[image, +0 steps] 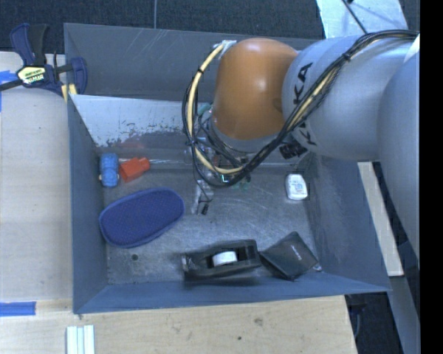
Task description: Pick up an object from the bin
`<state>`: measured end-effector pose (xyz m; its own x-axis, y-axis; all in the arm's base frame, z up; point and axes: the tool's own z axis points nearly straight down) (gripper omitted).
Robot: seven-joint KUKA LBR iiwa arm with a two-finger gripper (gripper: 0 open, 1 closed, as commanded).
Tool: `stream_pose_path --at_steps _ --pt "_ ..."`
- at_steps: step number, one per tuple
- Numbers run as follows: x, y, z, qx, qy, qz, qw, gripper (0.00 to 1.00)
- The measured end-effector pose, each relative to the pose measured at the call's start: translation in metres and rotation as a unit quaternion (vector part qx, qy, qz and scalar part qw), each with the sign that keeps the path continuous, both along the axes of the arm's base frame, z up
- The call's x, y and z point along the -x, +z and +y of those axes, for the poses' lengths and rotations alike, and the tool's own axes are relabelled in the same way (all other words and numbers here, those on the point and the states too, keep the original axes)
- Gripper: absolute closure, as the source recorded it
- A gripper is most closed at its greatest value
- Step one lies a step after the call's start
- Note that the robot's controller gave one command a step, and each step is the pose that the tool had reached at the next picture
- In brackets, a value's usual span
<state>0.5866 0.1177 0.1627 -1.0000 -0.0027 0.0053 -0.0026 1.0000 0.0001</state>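
The arm (354,102) reached in over the bin's (88,220) right edge and bent steeply down, its orange wrist cover (251,87) above the far middle. The gripper (201,200) hung low near the bin's centre, just beside the right end of a blue oval pad (140,217) lying toward the left wall. Whether the gripper was spread or pressed together could not be told.

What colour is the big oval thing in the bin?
The oval pad is dark blue, camera view.
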Motion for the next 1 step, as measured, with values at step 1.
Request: stream_pose_path --at_steps 1 --pt "0.0062 -0.0662 0.0276 -0.001 0.195 -0.0012 0.9808 0.00"
